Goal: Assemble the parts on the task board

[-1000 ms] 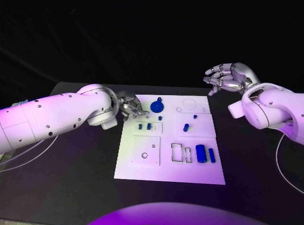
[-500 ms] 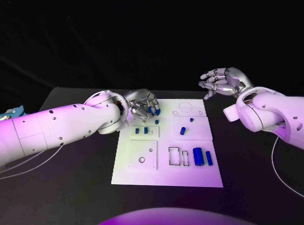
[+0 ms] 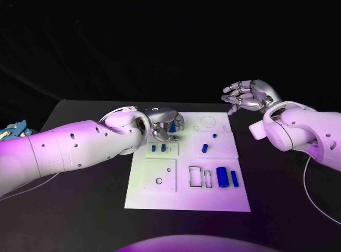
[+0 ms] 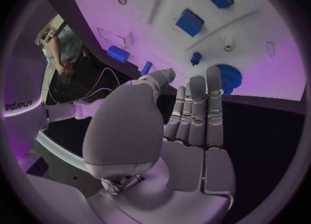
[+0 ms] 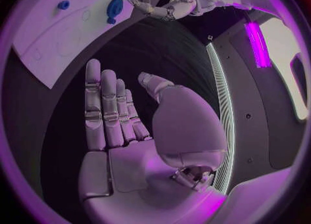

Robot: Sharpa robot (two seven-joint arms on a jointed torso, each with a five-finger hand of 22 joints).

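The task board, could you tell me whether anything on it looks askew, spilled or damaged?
Nothing stands out. The task board lies flat and whole on the black table, and the blue parts sit tidily outside its outlines. The left hand hovers over the blue gear; the right hand is raised off the board.

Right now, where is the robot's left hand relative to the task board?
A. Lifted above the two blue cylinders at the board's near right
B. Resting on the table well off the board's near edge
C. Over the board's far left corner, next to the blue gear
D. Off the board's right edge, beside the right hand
C: in the head view the left hand sits over the far left corner of the task board; the left wrist view shows the blue gear just past its fingertips.
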